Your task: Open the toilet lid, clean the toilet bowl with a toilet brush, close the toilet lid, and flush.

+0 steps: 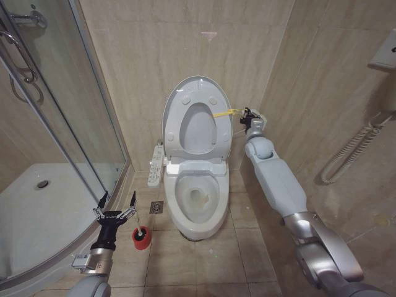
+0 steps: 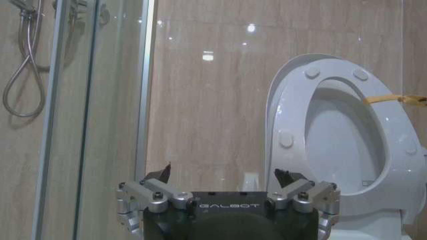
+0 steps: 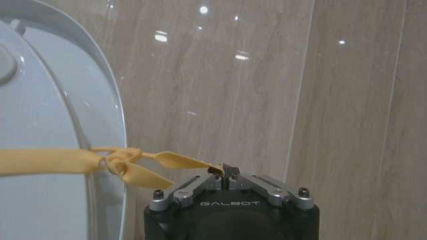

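Toilet lid [image 1: 197,117] raised, one strap [image 3: 73,161], right claw [image 3: 225,172] pinching

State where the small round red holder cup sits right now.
In the head view, the small round red holder cup stands on the tiled floor, left of the white toilet bowl, beside the left gripper.

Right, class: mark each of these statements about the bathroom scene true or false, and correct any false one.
1. The toilet lid stands raised against the wall. True.
2. The right gripper is shut on the yellow strap. True.
3. The left gripper holds the toilet brush. False: it is open and empty, beside the red holder cup.
4. The red holder cup sits inside the shower tray. False: it stands on the tiled floor by the toilet bowl.
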You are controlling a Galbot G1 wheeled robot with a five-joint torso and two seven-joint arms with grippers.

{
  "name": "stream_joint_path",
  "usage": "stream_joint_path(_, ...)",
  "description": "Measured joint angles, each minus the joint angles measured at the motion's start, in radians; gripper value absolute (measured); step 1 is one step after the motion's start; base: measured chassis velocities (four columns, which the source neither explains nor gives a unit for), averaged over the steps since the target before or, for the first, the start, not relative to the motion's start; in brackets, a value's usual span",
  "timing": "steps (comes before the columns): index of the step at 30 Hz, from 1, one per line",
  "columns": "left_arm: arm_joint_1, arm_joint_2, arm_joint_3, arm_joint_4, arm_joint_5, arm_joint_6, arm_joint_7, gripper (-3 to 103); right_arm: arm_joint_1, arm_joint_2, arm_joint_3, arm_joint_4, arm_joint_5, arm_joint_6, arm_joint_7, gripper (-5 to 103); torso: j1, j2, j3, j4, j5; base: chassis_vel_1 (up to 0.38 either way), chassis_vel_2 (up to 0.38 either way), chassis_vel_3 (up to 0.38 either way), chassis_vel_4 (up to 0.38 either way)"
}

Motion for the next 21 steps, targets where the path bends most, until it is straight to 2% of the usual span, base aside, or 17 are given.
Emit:
stream_joint_path(11,0.000,0.000,0.000,0.000,0.000,0.000,0.000,100,-0.055,0.013,0.000,0.050,-0.004,-0.022,0.020,1,0.000,0.000,0.000,-0.0008,-0.0001,0.000,0.000,0.000,0.000)
stream_joint_path(21,0.000,0.000,0.000,0.000,0.000,0.000,0.000,100,0.005,0.075,-0.011,-0.005,-0.033,-0.027,0.037,1,0.000,0.000,0.000,-0.0009,-0.0002,0.000,0.000,0.000,0.000)
